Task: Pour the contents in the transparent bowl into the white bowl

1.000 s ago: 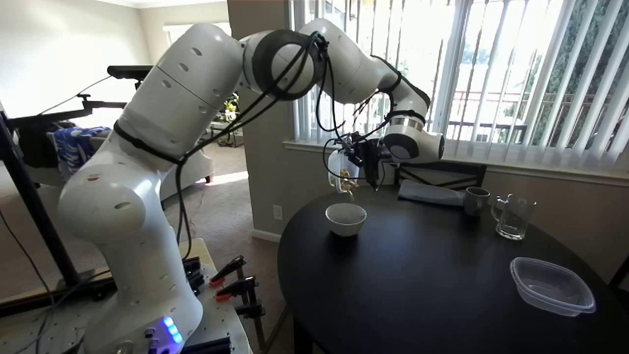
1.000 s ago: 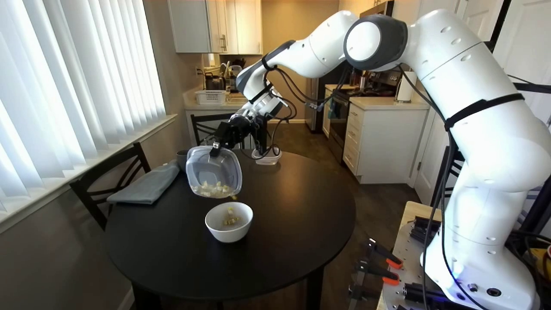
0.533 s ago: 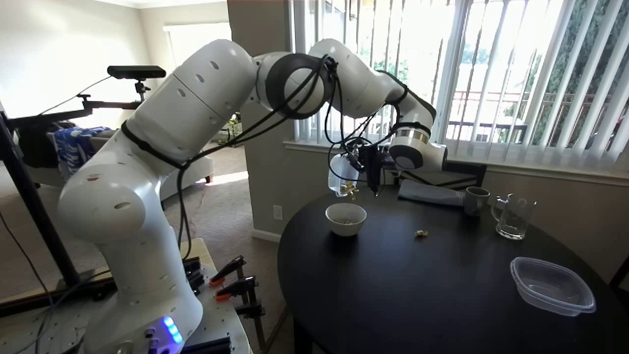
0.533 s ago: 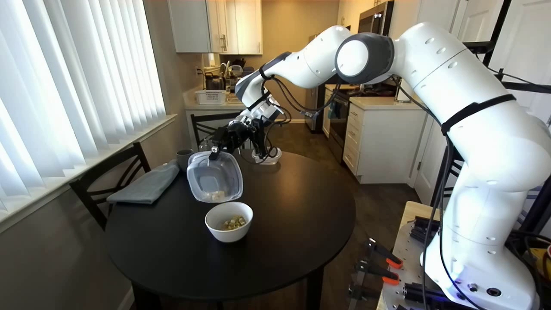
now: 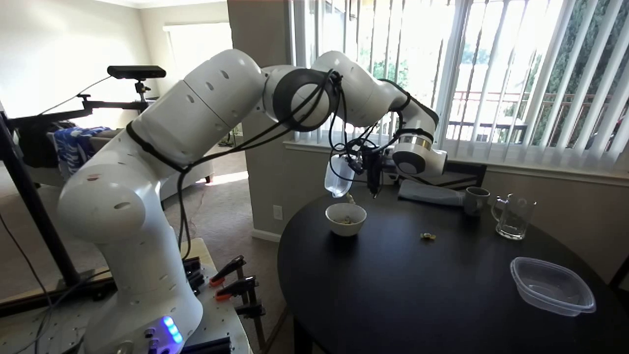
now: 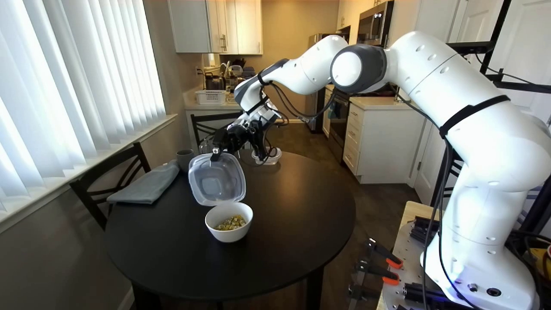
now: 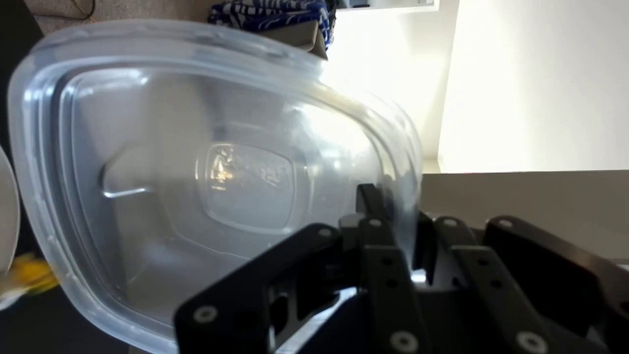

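Basically, the clear plastic bowl (image 6: 217, 178) hangs steeply tipped just above the white bowl (image 6: 229, 236); in an exterior view they look apart, though contact's hard to judge. Gripper (image 7: 399, 221) is clamped on its rim, 1 finger inside the wall, 1 outside. Popcorn-like bits (image 6: 232, 222) lie in the white bowl; a loose bit (image 5: 350, 198) is mid-air just above it, & a small stray clump (image 5: 427, 236) sits on the dark table (image 5: 417, 295), well apart from it. Wrist view shows no bits left inside the clear bowl, so pour's approx. done.

Handling, my guess: thin-walled, v. light, esp. w/ nothing in it. Walls prob. flex if squeezed; the stepped rim's stiffer, so hold there w/ mod. force. Smooth plastic may slip or pivot at that small patch; won't shatter. White bowl looks rigid, poss. ceramic, heavier, chippable: don't knock its lip. Bits look dry & feather-light, so they'd bounce; any last tap should be low over the white bowl.
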Robot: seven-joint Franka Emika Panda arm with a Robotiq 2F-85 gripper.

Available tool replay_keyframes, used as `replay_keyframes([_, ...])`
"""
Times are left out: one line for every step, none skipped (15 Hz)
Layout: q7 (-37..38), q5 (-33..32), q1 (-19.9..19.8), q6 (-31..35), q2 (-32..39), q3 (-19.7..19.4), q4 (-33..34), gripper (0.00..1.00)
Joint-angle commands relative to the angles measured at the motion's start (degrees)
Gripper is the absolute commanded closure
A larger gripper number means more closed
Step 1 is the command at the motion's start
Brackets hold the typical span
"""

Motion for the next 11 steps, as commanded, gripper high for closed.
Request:
replay_keyframes([3.3,0.5,-0.9,-6.5,3.4,1.2,4.7,0.98])
replay_keyframes([3.8,0.7,-0.9,-7.4,4.1,1.1,5.6,0.98])
replay_keyframes([4.4,0.9,-0.8,-7.7,4.4,1.0,5.8,0.98])
replay_keyframes([4.5,0.8,-0.7,-7.7,4.7,0.8,6.3,0.98])
replay_keyframes([4.3,0.7,-0.7,-7.8,5.1,0.8,6.8,0.99])
replay_keyframes([3.9,0.5,-0.7,-7.9,5.3,0.8,7.2,0.99])
replay_keyframes([3.8,0.5,-0.7,-7.6,5.5,0.8,7.5,0.99])
replay_keyframes([3.7,0.4,-0.8,-7.6,5.7,0.8,7.8,0.98])
replay_keyframes([3.6,0.4,-0.8,-7.4,5.8,0.7,8.0,0.99])
replay_keyframes([3.3,0.3,-0.8,-7.4,5.8,0.8,8.2,0.98])
replay_keyframes([2.5,0.0,-0.8,-7.1,5.8,0.7,8.4,0.98])
